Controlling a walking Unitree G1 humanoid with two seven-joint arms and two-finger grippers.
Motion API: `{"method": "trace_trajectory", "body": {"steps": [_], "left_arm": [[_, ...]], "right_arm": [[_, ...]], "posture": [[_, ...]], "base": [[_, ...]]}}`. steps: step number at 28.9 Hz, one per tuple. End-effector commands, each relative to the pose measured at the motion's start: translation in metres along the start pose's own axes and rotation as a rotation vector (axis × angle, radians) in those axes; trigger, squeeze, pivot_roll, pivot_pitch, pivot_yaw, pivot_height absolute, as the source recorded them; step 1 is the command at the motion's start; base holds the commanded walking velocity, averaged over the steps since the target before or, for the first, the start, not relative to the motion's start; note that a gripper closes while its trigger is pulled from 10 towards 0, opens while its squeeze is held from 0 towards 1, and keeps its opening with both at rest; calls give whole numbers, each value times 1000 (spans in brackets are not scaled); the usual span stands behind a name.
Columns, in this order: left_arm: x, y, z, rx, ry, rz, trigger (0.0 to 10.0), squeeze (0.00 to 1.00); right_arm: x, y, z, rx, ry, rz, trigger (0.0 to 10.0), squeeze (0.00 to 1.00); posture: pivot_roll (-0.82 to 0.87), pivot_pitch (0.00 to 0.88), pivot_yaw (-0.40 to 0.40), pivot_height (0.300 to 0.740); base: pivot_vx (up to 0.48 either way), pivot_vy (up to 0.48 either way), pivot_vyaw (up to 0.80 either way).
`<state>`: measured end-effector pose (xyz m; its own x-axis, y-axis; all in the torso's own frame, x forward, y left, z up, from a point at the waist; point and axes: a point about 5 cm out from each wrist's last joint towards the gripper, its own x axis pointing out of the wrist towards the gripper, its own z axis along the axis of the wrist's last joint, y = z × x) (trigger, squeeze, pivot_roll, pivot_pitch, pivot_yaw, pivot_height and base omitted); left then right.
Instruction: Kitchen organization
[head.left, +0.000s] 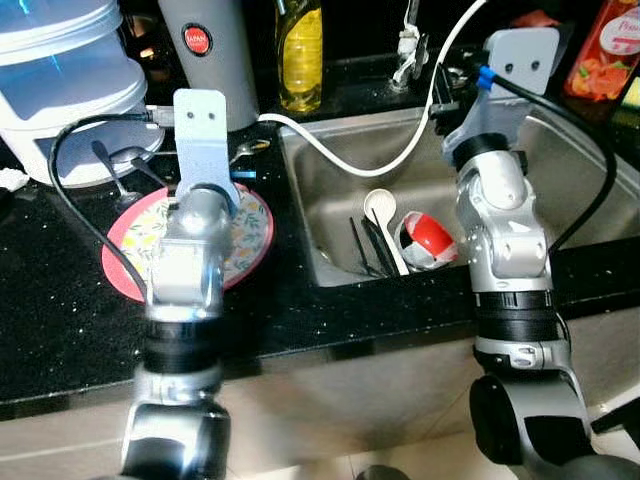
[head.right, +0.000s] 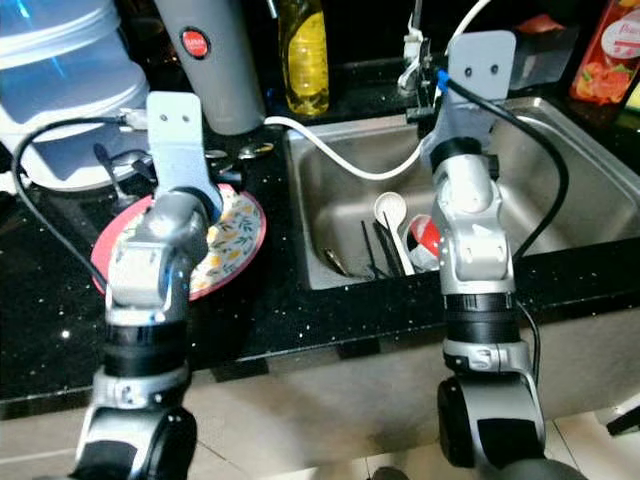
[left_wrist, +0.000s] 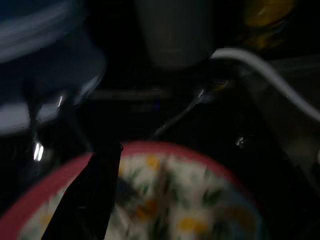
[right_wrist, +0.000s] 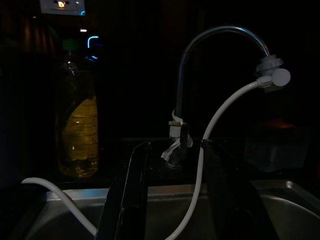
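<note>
A plate (head.left: 247, 236) with a pink rim and a flower pattern lies on the black counter, left of the sink. My left gripper (head.left: 202, 160) hovers over its far side, hidden under the wrist mount; in the left wrist view one black finger (left_wrist: 92, 192) hangs above the plate (left_wrist: 190, 200). In the sink (head.left: 340, 200) lie a white spoon (head.left: 380, 206), black chopsticks (head.left: 368, 248) and a red-and-white bowl (head.left: 430, 240). My right gripper (right_wrist: 175, 150) is held high over the back of the sink, open, facing the faucet (right_wrist: 220, 35).
A white hose (head.left: 345, 152) runs from the faucet across the sink. Behind the plate lie metal spoons (head.left: 122, 166). At the back stand a grey flask (head.left: 212, 55), a yellow oil bottle (head.left: 300, 55), white stacked containers (head.left: 60, 90) and a red carton (head.left: 602, 50).
</note>
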<state>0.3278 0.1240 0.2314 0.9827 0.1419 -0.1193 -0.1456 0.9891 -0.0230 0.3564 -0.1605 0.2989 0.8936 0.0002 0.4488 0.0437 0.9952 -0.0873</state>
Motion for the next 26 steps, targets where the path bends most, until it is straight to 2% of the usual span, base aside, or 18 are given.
{"method": "trace_trajectory", "body": {"steps": [1,2,3,4,10,12,13,15,16,19,26], "left_arm": [[2,9,-9,-22,55,61,10000,1000],[4,14,-12,-39,71,91,10000,796],[4,14,-12,-39,71,91,10000,796],[5,19,-13,-52,85,128,10000,0],[7,27,-20,-89,132,172,10000,0],[14,28,-28,-190,186,137,10000,0],[14,28,-28,-190,186,137,10000,0],[21,21,-33,-279,229,59,10000,0],[21,21,-33,-279,229,59,10000,0],[27,6,-38,-368,286,-74,10000,0],[33,6,-41,-385,305,-62,10000,0]], "right_arm": [[2,6,2,11,-7,25,10000,0],[2,7,2,11,-7,27,10000,0],[2,7,2,11,-7,27,10000,0],[2,7,2,11,-7,27,10000,0],[2,5,2,9,-9,23,10000,0],[2,4,2,7,-11,19,10000,0],[2,4,2,7,-11,19,10000,0],[2,3,2,6,-13,18,10000,0],[2,3,2,6,-13,18,10000,0],[3,2,4,4,-19,16,10000,0],[3,0,5,0,-23,9,10000,0]], "posture": [[4,0,53,740],[4,0,53,740],[4,0,53,740],[-1,0,56,740],[-3,0,57,740],[-10,0,56,740],[-10,0,56,740],[-15,0,53,740],[-15,0,53,740],[-23,0,54,740],[-31,0,54,740]], "base": [[0,0,0],[0,0,0],[0,0,0],[0,0,0],[0,0,0],[0,0,0],[0,0,0],[0,0,0],[0,0,0],[0,0,0],[0,0,0]]}}
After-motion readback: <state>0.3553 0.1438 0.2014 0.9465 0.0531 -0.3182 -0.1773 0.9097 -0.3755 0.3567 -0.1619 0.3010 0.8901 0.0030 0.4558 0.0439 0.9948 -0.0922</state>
